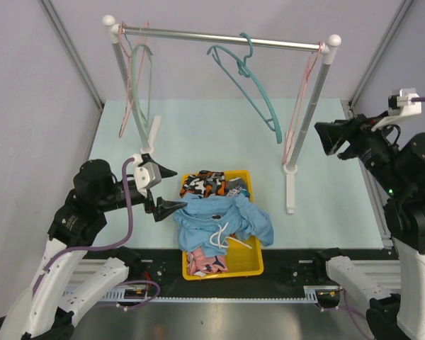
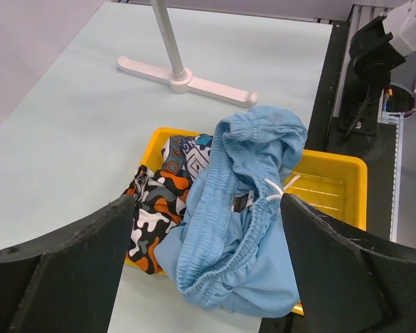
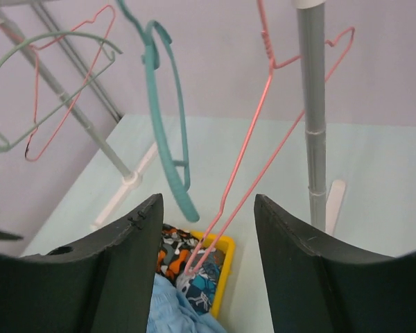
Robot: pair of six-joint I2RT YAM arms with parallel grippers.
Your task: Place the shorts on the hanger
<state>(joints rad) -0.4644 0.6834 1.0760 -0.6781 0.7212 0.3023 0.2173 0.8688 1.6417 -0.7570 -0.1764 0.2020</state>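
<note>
The shorts [image 1: 223, 216] lie heaped in the yellow bin [image 1: 249, 268] just right of the wide-open left gripper [image 1: 176, 188], the nearer one, while the right gripper [image 3: 208, 201], jaws apart and empty, faces the pink hanger [image 3: 248, 132].

Open table [image 1: 326, 205] flanks the yellow bin [image 1: 227, 275]; the rack's right post [image 3: 313, 104] seemingly crowds the pink hanger [image 3: 247, 132].

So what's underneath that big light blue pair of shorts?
Peeking from under the shorts: an orange patterned garment and a blue patterned garment at the far end, a pink garment at the near end. Whatever's under the middle is hidden.
</note>
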